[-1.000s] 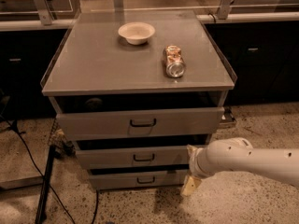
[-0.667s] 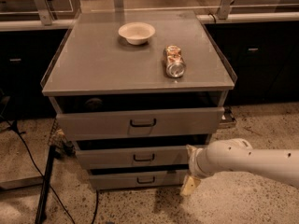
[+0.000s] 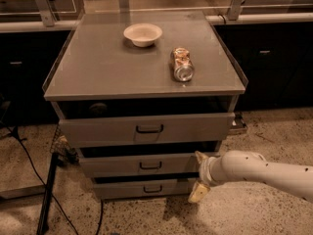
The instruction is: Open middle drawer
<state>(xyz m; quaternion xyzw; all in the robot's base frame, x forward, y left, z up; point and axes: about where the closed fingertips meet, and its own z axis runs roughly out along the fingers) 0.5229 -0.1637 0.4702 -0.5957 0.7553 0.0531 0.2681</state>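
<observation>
The grey cabinet has three drawers, each pulled out a little. The middle drawer (image 3: 139, 164) has a flat grey front with a small dark loop handle (image 3: 150, 166) at its centre. The taller top drawer (image 3: 146, 129) is above it and the shortest bottom drawer (image 3: 146, 188) below it. My gripper (image 3: 199, 176) reaches in from the right on a white arm. It sits at the right end of the middle drawer's front, one pale fingertip (image 3: 201, 156) at its upper right corner and the other (image 3: 197, 193) down by the bottom drawer. The fingers are spread apart and hold nothing.
On the cabinet top (image 3: 98, 72) stand a white bowl (image 3: 143, 34) and a can lying on its side (image 3: 182, 64). Dark cupboards run behind on both sides. A black stand leg (image 3: 49, 190) and cables lie on the speckled floor at the left.
</observation>
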